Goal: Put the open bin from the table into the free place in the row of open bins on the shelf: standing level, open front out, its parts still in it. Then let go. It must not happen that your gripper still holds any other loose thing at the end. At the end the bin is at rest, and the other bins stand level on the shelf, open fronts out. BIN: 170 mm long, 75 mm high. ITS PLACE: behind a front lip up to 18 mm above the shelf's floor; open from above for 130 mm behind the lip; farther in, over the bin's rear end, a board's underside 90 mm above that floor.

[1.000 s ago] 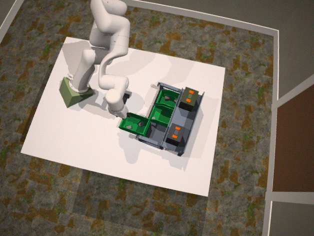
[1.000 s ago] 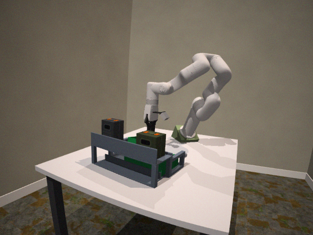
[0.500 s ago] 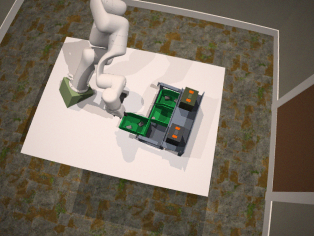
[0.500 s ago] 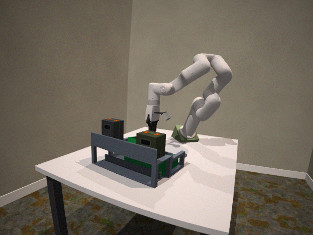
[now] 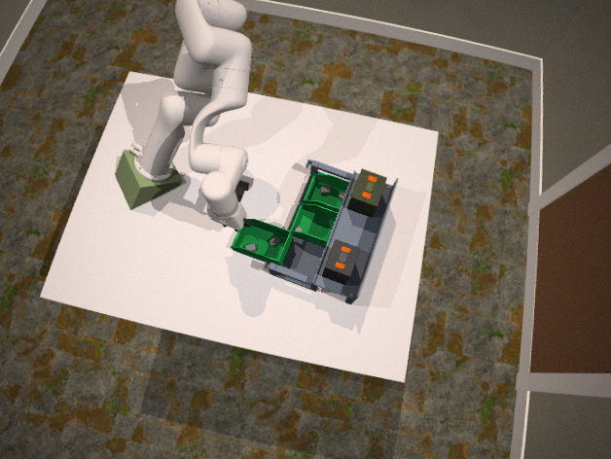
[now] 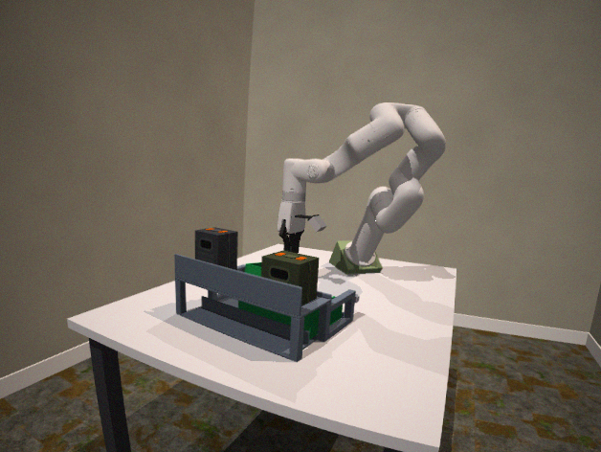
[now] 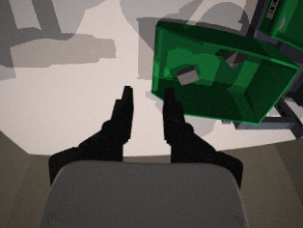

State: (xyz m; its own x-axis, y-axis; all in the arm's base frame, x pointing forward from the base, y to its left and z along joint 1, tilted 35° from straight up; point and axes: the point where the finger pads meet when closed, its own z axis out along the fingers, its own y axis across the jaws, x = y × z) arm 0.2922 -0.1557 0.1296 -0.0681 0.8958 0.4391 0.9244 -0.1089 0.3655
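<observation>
- The fingers [image 6: 291, 241] stand partly open with nothing between them; in the wrist view, one overlaps a wall of the bin.
- The bin [image 5: 262, 250] [image 6: 254, 268] [image 7: 207, 103], two grey parts [image 5: 274, 240] [image 7: 188, 76] inside, lies outside the row, left of it from above, its right end at the shelf's front. I cannot tell whether that end touches.
- The shelf [image 5: 291, 276] [image 6: 237, 283] [image 7: 261, 126] has two other bins [image 5: 315, 222] [image 6: 264, 310] [image 7: 289, 24] in the row; the near place [image 5: 306, 259] is free.
- Left to do, I judge: grip the bin's wall, lift, set it level behind the lip, let go.
</observation>
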